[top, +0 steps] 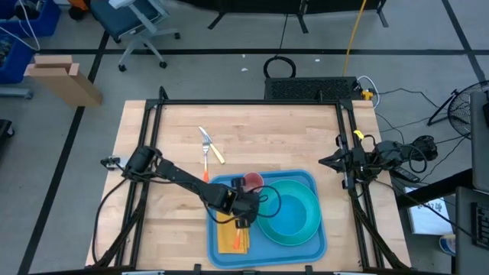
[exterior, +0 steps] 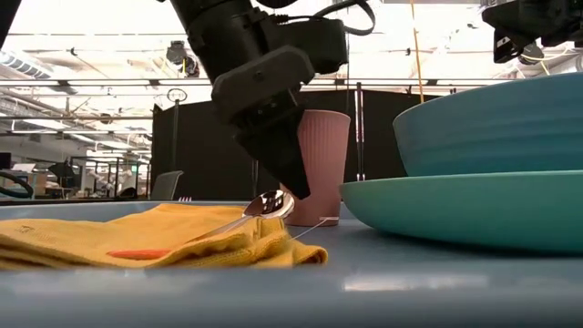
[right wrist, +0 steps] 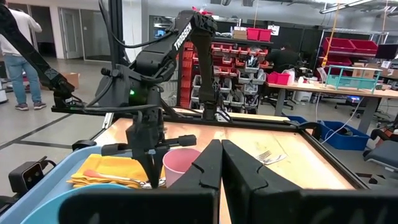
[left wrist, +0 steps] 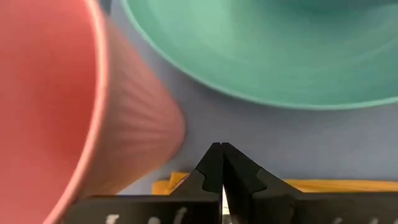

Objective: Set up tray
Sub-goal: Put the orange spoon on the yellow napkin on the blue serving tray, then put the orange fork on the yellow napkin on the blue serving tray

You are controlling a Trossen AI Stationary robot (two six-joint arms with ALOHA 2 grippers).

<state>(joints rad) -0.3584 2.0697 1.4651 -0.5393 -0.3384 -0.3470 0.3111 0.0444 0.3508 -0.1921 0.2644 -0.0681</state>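
Directly below the left gripper (top: 243, 219), pinching a spoon (exterior: 264, 208), lies the blue tray (top: 306, 247)

The scene is evenly lit from overhead, and only soft, short shadows are cast on the wooden table (top: 252, 137). In the low view, strong glare from the ceiling lights (exterior: 109, 18) is seen behind the left gripper (exterior: 290, 187), which is rendered nearly as a silhouette. Beside that gripper's fingers, the pink cup (left wrist: 68, 106) is heavily blurred in the left wrist view, and the teal plate (left wrist: 267, 56) just beyond is softened.
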